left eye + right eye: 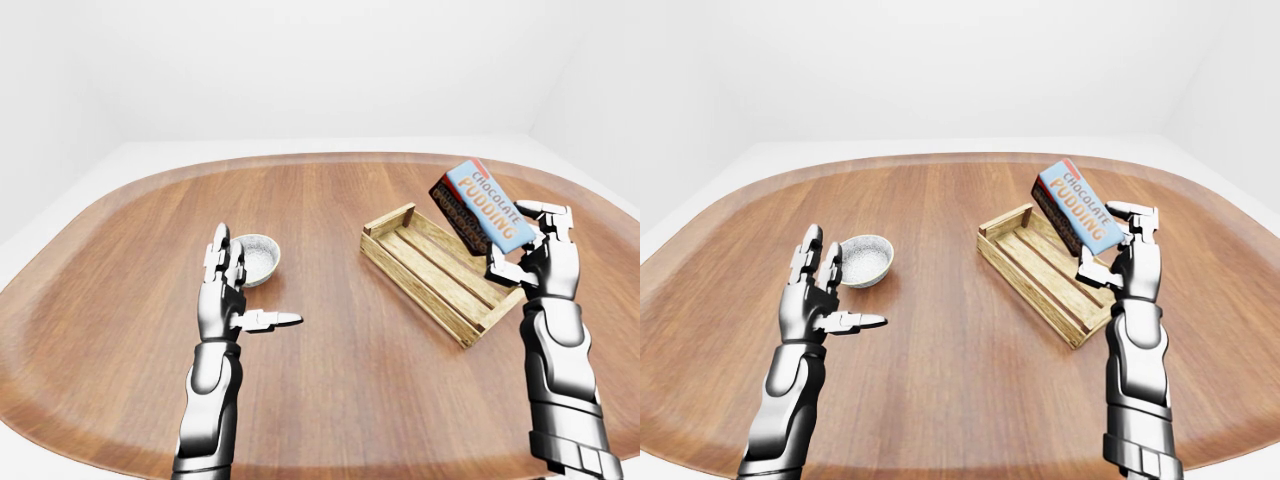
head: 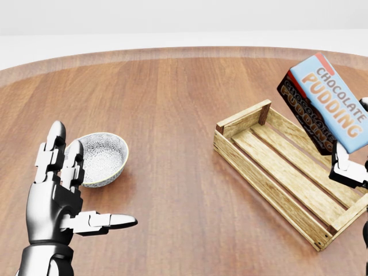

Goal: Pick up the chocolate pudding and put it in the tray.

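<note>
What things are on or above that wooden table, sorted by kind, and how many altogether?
Bowls: 1, the small patterned bowl
Wooden trays: 1, the slatted tray
Food boxes: 1, the chocolate pudding, held over the tray in the right hand
Total: 3

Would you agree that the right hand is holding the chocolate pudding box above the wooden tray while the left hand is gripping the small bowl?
Not quite. The left hand is not gripping the bowl: the head view shows it open, fingers spread, beside the bowl. The rest holds: the right hand is holding the chocolate pudding box above the wooden tray.
</note>
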{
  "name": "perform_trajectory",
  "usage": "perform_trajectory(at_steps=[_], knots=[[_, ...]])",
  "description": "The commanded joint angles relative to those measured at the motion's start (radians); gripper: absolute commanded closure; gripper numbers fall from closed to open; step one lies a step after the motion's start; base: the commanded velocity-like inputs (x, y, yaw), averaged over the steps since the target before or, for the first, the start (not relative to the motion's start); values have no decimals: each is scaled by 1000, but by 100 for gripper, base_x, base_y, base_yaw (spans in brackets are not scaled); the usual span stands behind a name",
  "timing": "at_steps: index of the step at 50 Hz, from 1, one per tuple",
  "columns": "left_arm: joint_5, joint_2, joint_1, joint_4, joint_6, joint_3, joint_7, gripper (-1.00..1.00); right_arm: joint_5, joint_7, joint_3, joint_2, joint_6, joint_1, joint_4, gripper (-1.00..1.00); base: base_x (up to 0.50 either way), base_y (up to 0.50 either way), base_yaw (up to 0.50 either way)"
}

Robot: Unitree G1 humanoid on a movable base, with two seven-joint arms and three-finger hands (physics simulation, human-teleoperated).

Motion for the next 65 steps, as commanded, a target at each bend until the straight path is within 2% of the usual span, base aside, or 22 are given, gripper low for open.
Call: perform_trajectory(at_steps=[1, 25, 44, 51, 65], knots=[[-6, 0, -1, -9, 0, 2, 0, -100, 47, -14, -24, -32, 0, -18, 61, 100, 0, 0, 0], [-6, 0, -1, 8, 0, 3, -1, -100, 24, -28, 26, -89, 0, -120, 374, 100, 0, 0, 0], [-6, 0, -3, 5, 0, 2, 0, -100, 11, -34, 50, -104, 0, -173, 454, 100, 0, 0, 0], [-6, 0, -1, 3, 0, 2, -1, -100, 1, -44, 64, -117, 0, -222, 508, 100, 0, 0, 0], [-5, 1, 0, 7, 0, 2, -5, -100, -14, -63, 106, -131, 0, -335, 755, 100, 0, 0, 0]])
